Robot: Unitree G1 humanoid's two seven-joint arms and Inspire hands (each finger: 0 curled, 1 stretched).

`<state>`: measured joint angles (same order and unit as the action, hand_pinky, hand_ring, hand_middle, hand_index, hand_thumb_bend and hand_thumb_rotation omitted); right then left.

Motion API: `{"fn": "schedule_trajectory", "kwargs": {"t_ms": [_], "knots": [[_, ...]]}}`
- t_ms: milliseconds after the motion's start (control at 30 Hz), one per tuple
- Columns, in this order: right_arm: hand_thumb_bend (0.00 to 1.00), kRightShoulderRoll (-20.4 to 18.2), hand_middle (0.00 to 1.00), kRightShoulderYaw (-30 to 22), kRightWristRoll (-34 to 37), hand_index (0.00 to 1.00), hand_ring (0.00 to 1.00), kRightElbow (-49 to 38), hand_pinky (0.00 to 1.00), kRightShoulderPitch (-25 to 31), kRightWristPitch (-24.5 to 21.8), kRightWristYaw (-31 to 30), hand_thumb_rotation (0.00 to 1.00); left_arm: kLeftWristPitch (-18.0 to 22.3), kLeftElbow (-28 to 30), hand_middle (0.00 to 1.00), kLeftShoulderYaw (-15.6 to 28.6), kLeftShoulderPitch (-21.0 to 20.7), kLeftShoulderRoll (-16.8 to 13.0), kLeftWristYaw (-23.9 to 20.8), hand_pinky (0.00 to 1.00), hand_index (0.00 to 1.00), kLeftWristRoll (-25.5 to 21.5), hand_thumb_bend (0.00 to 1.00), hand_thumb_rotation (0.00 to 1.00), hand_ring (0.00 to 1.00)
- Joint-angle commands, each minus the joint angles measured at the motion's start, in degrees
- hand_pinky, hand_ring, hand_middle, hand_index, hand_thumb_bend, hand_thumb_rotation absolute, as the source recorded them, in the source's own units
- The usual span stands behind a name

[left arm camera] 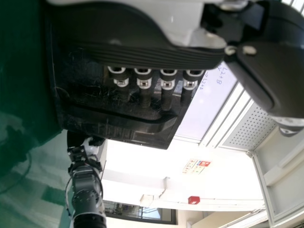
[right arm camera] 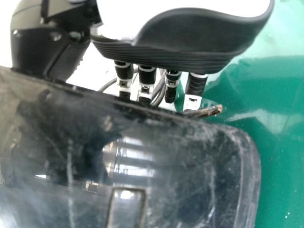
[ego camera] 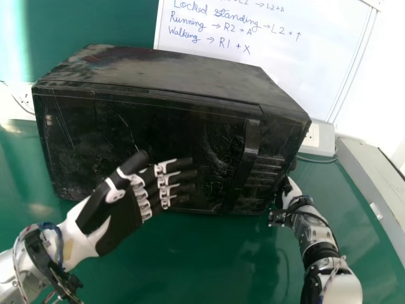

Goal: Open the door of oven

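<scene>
The black oven (ego camera: 177, 71) stands on the table with its door shut and its upright handle (ego camera: 245, 161) near the front's right side. My left hand (ego camera: 120, 218) is before the door, left of the handle, with straight fingers pointing toward it. In the left wrist view, my left hand (left arm camera: 137, 40) has its fingers extended before the oven (left arm camera: 85, 102), apart from the handle (left arm camera: 128, 122). My right hand (ego camera: 290, 190) is beside the oven's lower right side. From the right wrist, my right hand (right arm camera: 185, 38) shows straight fingers, their tips partly hidden behind the oven (right arm camera: 190, 156).
The green table (ego camera: 209, 266) extends in front of the oven. Behind stands a whiteboard (ego camera: 266, 63) with handwriting. A white socket box (ego camera: 319, 138) with a cable is at the oven's right, and a grey ledge (ego camera: 373, 180) runs along the far right.
</scene>
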<state>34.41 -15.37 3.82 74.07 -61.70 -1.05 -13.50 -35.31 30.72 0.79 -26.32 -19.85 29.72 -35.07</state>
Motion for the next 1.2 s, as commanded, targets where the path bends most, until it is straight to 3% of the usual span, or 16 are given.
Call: {"fn": "schedule_trajectory", "kwargs": {"t_ms": [0, 300, 400, 700, 933, 1167], "knots": [[0.71, -1.51, 0.71, 0.58, -0.65, 0.79, 0.55, 1.57, 0.47, 2.0, -1.75, -1.48, 0.69, 1.6, -0.76, 1.0, -1.17, 0.36, -0.47, 1.09, 0.86, 1.0, 0.9, 1.0, 0.75, 1.0], [0.65, -1.55, 0.7, 0.41, -0.49, 0.78, 0.56, 1.66, 0.5, 2.19, -1.33, -2.02, 0.69, 3.64, -5.34, 1.0, -4.13, -2.14, -0.8, 1.26, 0.94, 1.0, 6.09, 1.0, 0.76, 1.0], [0.67, -1.63, 0.69, 0.14, -0.3, 0.77, 0.55, 1.71, 0.49, 2.24, -1.25, -2.0, 0.67, 4.78, -6.69, 1.0, -4.9, -2.8, -0.45, 1.62, 0.9, 1.0, 7.67, 1.0, 0.76, 1.0], [0.63, -1.76, 0.68, 0.19, -0.53, 0.76, 0.55, 1.75, 0.49, 2.22, -1.16, -1.55, 0.67, 6.95, -11.59, 1.0, -6.6, -4.79, 0.45, 3.25, 0.94, 1.0, 10.31, 1.0, 0.73, 1.0], [0.67, -1.85, 0.69, -0.01, -0.25, 0.78, 0.54, 1.76, 0.47, 2.12, -1.3, -1.68, 0.66, 8.12, -14.65, 1.0, -8.72, -6.44, 1.21, 3.28, 0.98, 1.0, 13.79, 1.0, 0.75, 1.0], [0.68, -1.98, 0.69, 0.29, -0.43, 0.78, 0.56, 1.57, 0.48, 1.88, -1.49, -1.78, 0.67, 7.37, -16.72, 1.0, -9.32, -8.77, 1.77, 3.94, 0.93, 1.0, 15.01, 1.0, 0.73, 1.0]]}}
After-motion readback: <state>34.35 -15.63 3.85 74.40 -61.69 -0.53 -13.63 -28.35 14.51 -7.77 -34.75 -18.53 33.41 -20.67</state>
